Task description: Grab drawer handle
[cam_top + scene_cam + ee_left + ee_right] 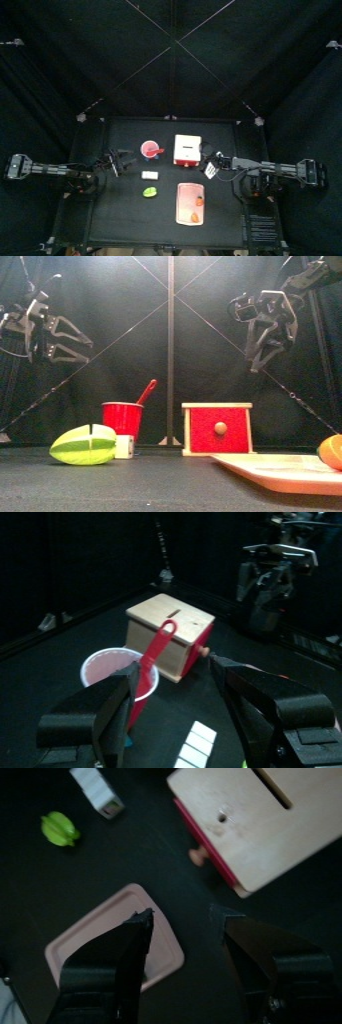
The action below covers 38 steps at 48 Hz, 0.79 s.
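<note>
The drawer [218, 428] is a small box with a pale top and a red front that has a round knob [221, 429]. It stands at the table's middle back [187, 150]. The right wrist view shows its top [261, 813] and knob [199, 856]. My right gripper [267, 336] [221, 160] is open and empty, hanging above and to the right of the drawer, with its jaws apart in the right wrist view [185, 923]. My left gripper [118, 160] is open and empty, high at the left [40, 331]. The left wrist view shows its jaws apart [174, 672], facing the drawer [171, 630].
A red cup [123, 418] holding a red spoon [144, 392] stands just left of the drawer. A green fruit [83, 445] and a small white block [150, 175] lie in front of the cup. A pink tray [191, 204] with an orange thing [331, 452] lies at the front right.
</note>
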Available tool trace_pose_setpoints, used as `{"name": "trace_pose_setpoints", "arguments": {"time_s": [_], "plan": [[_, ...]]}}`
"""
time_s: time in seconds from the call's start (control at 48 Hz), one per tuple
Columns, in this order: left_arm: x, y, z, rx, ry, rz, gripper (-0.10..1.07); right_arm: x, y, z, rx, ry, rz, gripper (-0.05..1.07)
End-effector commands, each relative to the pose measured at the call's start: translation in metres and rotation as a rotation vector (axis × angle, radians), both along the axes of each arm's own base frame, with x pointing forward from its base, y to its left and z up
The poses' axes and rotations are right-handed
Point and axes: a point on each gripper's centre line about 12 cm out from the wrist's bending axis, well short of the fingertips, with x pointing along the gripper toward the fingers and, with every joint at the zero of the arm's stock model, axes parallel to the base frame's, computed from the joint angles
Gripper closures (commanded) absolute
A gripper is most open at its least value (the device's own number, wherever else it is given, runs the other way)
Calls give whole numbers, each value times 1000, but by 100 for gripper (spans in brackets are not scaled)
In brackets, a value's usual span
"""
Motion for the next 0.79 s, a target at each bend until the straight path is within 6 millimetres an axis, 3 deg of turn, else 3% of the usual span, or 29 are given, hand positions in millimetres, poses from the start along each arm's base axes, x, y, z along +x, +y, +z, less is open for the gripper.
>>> {"name": "trace_pose_setpoints", "arguments": {"time_s": [0.0, 0.229, 0.583, 0.771], "plan": [[7, -8, 15, 45, -48, -43, 6, 2, 4, 1, -3, -122, 16, 18], [9, -19, 16, 63, -53, -103, 11, 0, 17, -10, -1, -227, 66, 18], [16, -26, 28, 63, -82, -132, 16, -20, 21, -23, -10, -324, 81, 18], [31, -33, 38, 66, -85, -154, 16, -33, 24, -30, -18, -371, 90, 18]]}}
